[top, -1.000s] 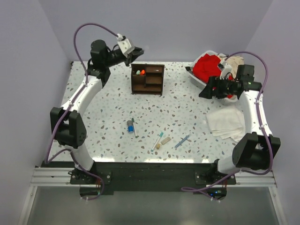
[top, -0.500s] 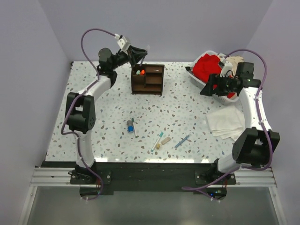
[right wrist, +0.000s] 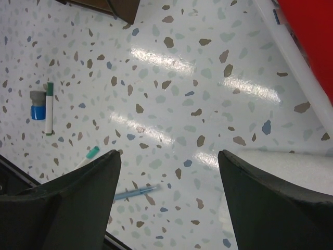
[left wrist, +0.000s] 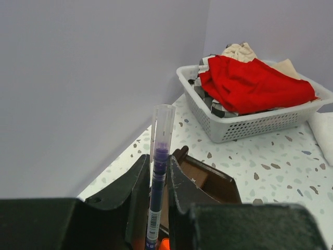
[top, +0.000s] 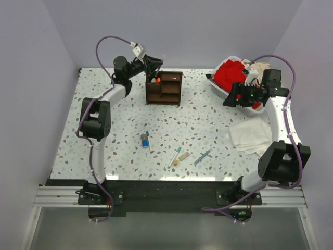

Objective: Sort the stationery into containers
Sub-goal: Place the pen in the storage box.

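Pen (left wrist: 162, 125): dark-blue ink, clear cap, pinched between the left gripper (left wrist: 157, 167) fingers. It's in the air, not on the table. Its long axis runs across the fingers, nearly upright, and the capped end sticks well past the tips.

Organiser (top: 164, 88) sits right under and just ahead of those tips. In the wrist view its dark brown rim (left wrist: 208, 179) shows directly beyond the jaws. From the top view the gripper hangs over the back-left corner, above the tall left cubby that already has orange and green caps (top: 153, 80) poking out. That's the key relation: pen roughly above the slot, butt end toward it. My read is the axis is already near vertical and lined up over that cubby, so the jaws can let go.

Right gripper (right wrist: 169, 156) is spread wide, holding nothing, and sits near the white basket (top: 221, 88), well apart from the organiser. The left arm is clearly the nearer one.

On the table near the front edge: blue-grey cylinder (top: 144, 140), green-white marker (top: 149, 141), teal-tipped pen (top: 174, 156), tan eraser (top: 180, 157), light blue pen (top: 202, 157).
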`<state>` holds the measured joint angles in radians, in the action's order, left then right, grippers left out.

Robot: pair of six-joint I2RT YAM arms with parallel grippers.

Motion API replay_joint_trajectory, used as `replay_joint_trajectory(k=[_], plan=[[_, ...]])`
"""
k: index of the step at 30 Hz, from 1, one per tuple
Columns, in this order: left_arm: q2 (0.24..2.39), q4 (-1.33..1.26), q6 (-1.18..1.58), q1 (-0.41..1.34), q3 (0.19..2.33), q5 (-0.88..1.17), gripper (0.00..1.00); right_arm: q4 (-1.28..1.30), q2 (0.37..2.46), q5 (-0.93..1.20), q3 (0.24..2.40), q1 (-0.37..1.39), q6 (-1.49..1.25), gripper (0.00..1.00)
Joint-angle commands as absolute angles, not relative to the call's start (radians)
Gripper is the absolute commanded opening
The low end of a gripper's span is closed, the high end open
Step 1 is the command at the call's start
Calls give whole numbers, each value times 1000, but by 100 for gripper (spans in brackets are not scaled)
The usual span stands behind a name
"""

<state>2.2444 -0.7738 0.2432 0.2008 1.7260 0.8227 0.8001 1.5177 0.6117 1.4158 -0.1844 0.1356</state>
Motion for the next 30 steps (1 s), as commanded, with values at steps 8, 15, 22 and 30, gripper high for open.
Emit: replay_joint_trajectory(k=[8, 15, 22, 30], plan=[[2310, -766, 186, 161, 1824, 792, 39, 802, 1557, 595, 1482, -184, 138, 80], [2179, -767, 219, 137, 1743, 850, 100, 772, 1548, 610, 1463, -181, 132, 81], [1835, -512, 91, 165, 1560, 979, 100, 799, 1522, 631, 1430, -164, 236, 82], [1605, 500, -625, 362, 1332, 813, 96, 831, 1519, 647, 1391, -150, 311, 82]])
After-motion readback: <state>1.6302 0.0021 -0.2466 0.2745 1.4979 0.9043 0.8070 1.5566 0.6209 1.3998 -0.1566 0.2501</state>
